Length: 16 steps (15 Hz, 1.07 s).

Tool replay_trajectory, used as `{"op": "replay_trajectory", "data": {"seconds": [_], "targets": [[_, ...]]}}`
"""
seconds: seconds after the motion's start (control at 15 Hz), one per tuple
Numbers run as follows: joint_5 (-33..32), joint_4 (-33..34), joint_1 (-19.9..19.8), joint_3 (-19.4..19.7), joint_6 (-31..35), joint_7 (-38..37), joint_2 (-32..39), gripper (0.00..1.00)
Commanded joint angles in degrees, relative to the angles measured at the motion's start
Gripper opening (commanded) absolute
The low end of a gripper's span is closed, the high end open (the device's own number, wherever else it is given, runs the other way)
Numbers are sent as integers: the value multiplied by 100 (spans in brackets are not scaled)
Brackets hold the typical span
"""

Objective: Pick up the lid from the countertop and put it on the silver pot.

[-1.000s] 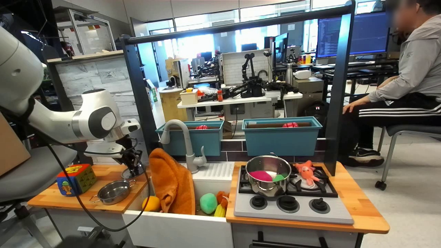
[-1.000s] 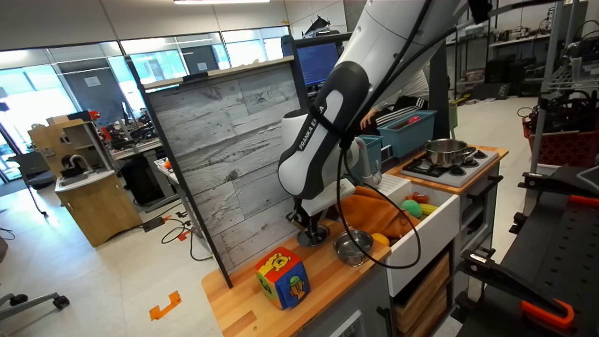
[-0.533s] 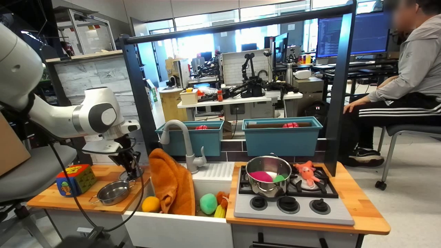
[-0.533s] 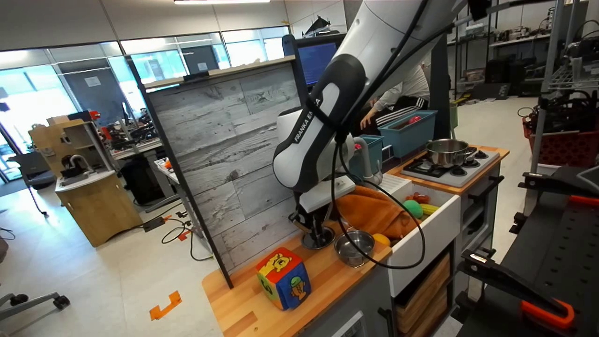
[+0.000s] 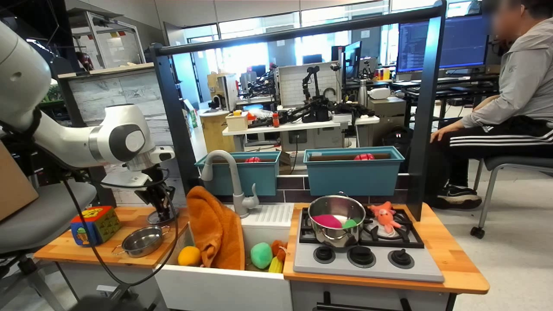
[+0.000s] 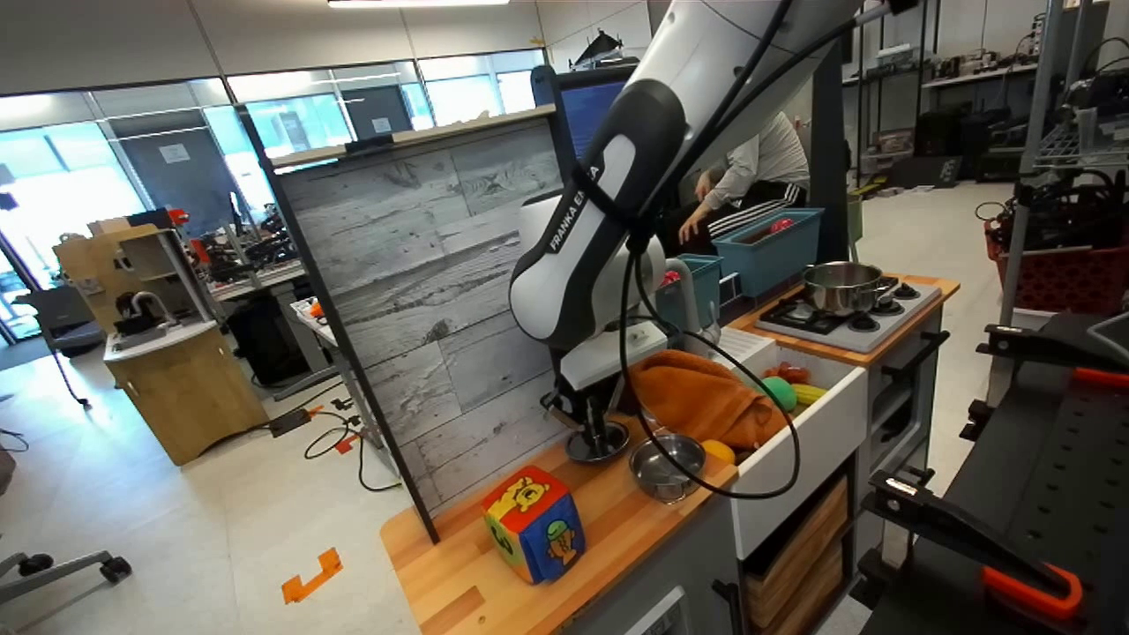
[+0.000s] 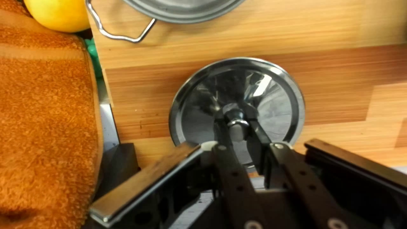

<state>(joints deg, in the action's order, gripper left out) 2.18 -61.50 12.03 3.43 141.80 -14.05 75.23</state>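
Wooden worktop (image 6: 441, 569), pincer (image 7: 235, 115), silver pot (image 5: 140, 244), and a lid (image 7: 232, 86) gripped by its knob (image 7: 237, 127)

In the white sink (image 5: 229, 285) beside the worktop slumps an orange towel (image 5: 216, 229); a colourful cube (image 6: 534, 525) sits on the wood. The pincer points down, its fingers (image 7: 222, 130) pressed against the knob from both sides. The silver pot stands upright between cube and sink, its hollow facing up. Just beside the pot, apart from it, is the lid, knob side uppermost; whether its rim touches the worktop I cannot tell.
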Motion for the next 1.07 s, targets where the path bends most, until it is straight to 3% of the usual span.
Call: {"op": "replay_trajectory", "data": {"seconds": [0.0,0.27,0.8,1.0], "targets": [[143,-624,-145,-313,-391,287,-507,5],[103,-1132,-206,-446,-566,327,-851,5],[-120,-1927,-113,-211,301,183,-1414,5],[-157,-2185,-128,-210,-441,209,-1687,5]]}}
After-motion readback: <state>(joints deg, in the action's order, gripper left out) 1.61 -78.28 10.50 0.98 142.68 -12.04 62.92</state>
